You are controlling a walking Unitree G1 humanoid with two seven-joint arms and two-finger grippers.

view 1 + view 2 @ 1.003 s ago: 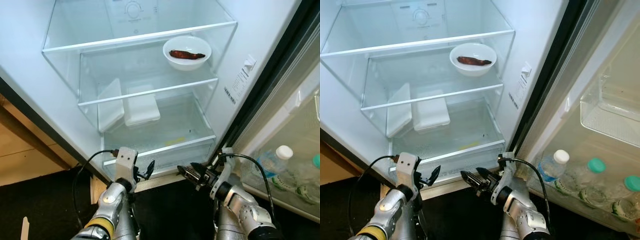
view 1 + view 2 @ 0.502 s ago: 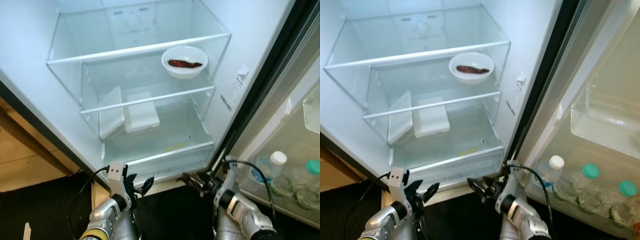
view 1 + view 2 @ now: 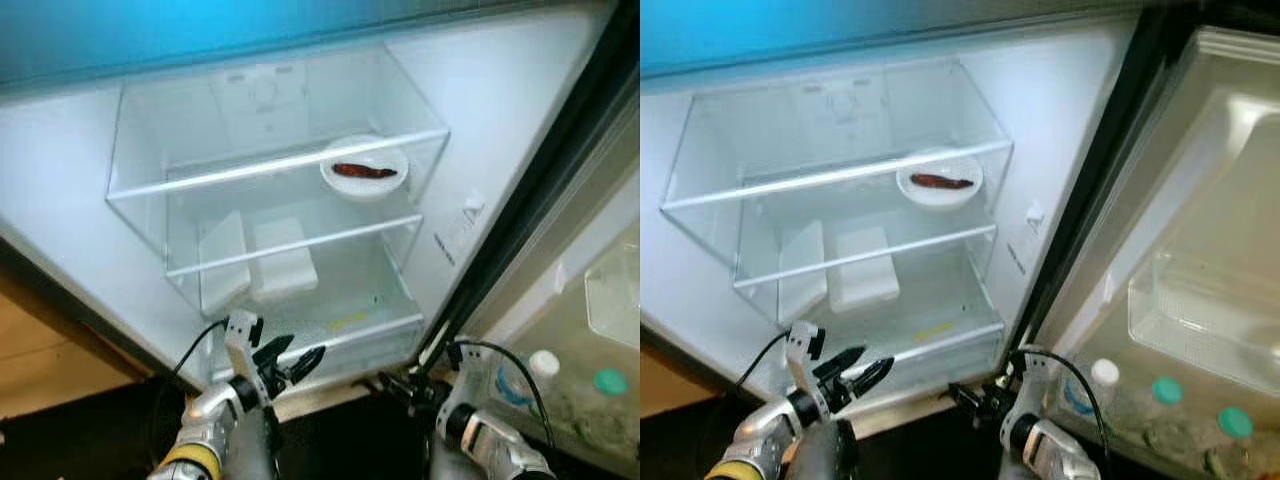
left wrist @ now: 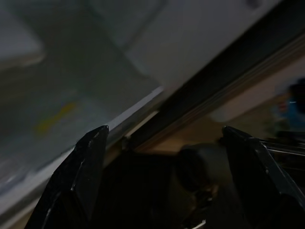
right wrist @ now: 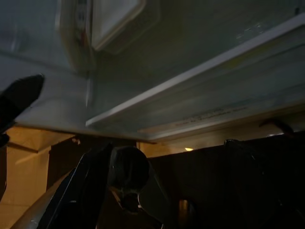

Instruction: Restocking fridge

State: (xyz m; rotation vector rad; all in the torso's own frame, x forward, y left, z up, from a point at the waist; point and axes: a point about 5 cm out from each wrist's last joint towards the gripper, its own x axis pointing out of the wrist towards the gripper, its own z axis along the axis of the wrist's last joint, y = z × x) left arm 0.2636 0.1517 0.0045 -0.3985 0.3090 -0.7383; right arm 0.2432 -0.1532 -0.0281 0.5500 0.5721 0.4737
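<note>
The fridge (image 3: 80, 215) stands open before me with clear glass shelves. A white bowl (image 3: 362, 168) holding a dark red piece of food sits on the middle shelf at the right. Two white lidded containers (image 3: 283, 258) lie on the shelf below. My left gripper (image 3: 295, 362) is open and empty, low in front of the bottom drawer's edge. Beside it, my right gripper (image 3: 395, 385) is also low, near the fridge's bottom right corner; in the right wrist view its fingers (image 5: 90, 183) stand apart with nothing between them.
The open fridge door (image 3: 1200, 250) is on the right, with capped bottles (image 3: 1167, 392) in its lower rack and a clear bin (image 3: 1200, 320) above them. Wooden flooring (image 3: 30, 350) and a dark mat lie at the lower left.
The whole picture has shifted down, so the camera has tilted up or drawn back. My left gripper has risen a little towards the drawer front. Both grippers stay empty.
</note>
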